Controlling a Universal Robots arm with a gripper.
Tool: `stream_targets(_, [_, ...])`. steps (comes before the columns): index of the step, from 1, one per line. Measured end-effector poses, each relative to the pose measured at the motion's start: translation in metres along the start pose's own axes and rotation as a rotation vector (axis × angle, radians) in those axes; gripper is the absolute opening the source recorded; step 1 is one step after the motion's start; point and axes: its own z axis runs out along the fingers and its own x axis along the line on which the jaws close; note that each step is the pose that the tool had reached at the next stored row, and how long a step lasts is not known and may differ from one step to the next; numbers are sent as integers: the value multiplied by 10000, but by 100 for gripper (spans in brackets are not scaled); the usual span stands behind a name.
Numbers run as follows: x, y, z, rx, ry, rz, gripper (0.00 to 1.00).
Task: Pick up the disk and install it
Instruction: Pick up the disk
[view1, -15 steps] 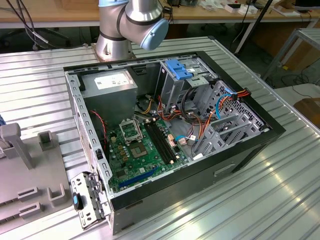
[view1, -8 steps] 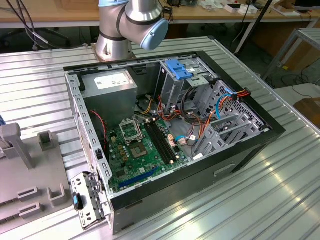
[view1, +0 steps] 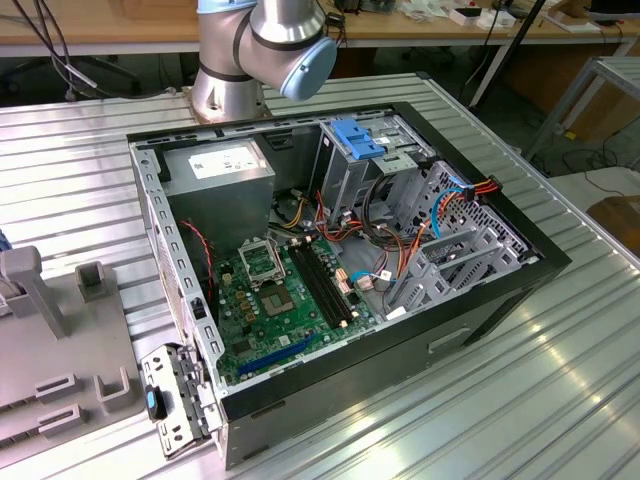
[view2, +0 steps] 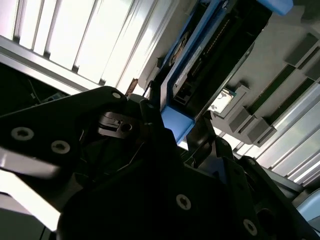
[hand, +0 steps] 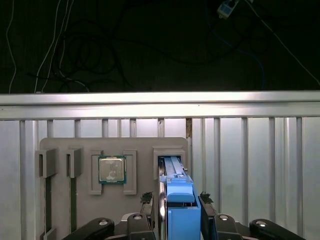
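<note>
blue frame: disk (hand: 183, 216) stands in grey holder (hand: 75, 144) slot
pincer (hand: 176, 199): part open around disk
step: picking up
needs: straight, steady lift

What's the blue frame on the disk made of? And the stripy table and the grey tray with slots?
The blue frame on the disk looks like moulded plastic: matte, even colour, rounded corners. The table looks like bare aluminium: silvery, ribbed, with bright glare. The grey tray is probably matte plastic, dull and uniform, though painted metal is possible.
</note>
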Motion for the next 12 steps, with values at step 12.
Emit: stream_targets(12, [-6,0,9,-1,0,1,47])
